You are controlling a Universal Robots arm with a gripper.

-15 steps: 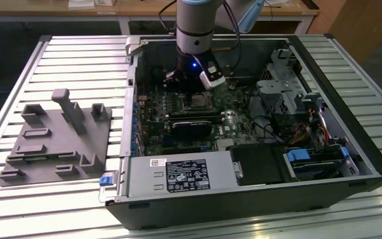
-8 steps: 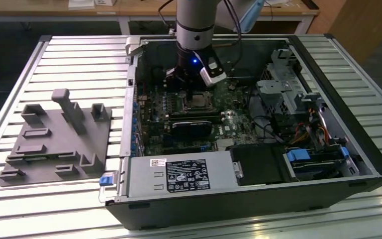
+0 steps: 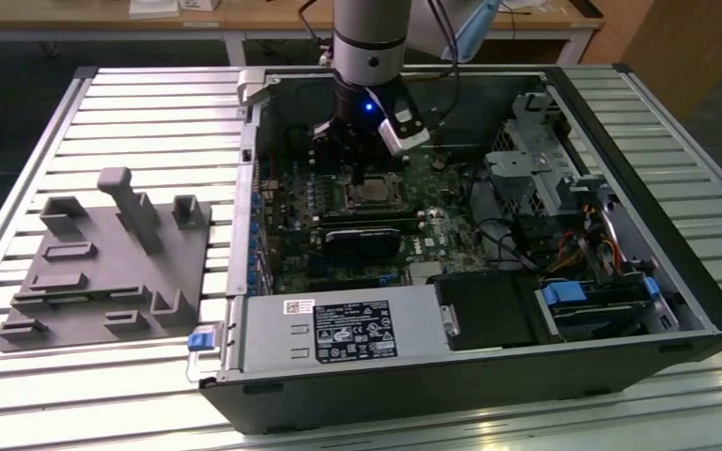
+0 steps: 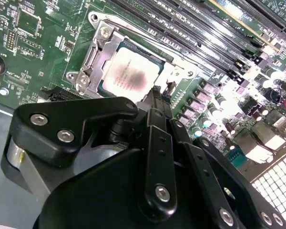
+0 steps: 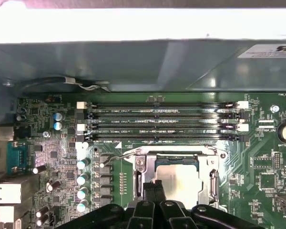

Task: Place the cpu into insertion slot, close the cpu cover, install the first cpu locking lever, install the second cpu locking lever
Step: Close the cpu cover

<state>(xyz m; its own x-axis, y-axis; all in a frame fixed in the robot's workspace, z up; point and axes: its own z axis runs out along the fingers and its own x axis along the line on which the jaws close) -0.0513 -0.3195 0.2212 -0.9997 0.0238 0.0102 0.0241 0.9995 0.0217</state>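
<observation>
Silvery-grey cpu [image 4: 131,76] is seated flat in the insertion slot on the green motherboard [image 4: 33,47]. Its dull metal top shows through the window of the cpu cover [image 4: 96,55]. In both wrist views the cover lies down around the chip rather than standing up. You can take the first two steps, placing and closing, as done, judging by how the parts sit.

Your end effector [image 4: 157,95] is clenched: the two black fingers are pressed together and nothing is visible between them. The tips sit at the edge of the socket frame, just beside the chip. You cannot tell from these views whether they actually touch the frame.

In the first wrist view a thin wire lever [image 5: 115,157] runs out from the socket corner on the side toward the row of capacitors. The memory slots [image 5: 157,121] lie just beyond the socket. Whether either locking lever is hooked under its catch cannot be made out. Log both lever steps as unconfirmed and most likely outstanding.

In the exterior view the arm reaches down into the open computer case [image 3: 662,235], which lies on the slatted metal counter [image 3: 123,103].
</observation>
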